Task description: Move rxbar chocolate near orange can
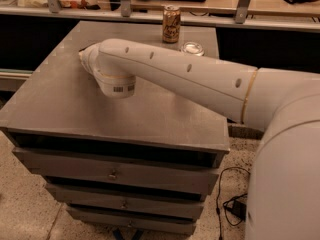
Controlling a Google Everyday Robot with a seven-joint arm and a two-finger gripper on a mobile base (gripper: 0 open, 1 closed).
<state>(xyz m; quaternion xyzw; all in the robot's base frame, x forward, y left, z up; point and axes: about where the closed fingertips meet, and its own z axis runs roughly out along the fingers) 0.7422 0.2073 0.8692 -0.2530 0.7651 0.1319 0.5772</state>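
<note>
Over the far left part of the table (60, 109), mostly hidden behind the wrist (116, 81): the end effector (83, 58); cannot tell if released or clenched. Cannot see the rxbar, so cannot tell its place or long axis. Upright at the far edge: the orange can (171, 24).

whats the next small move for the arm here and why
Probably ease the wrist back and rightward in the picture, toward the orange can, assuming the chocolate bar is already gripped. The gripper is hidden beneath the wrist, over the left part of the table, and no chocolate bar shows. The orange can stands at the far edge, near a second can.
</note>
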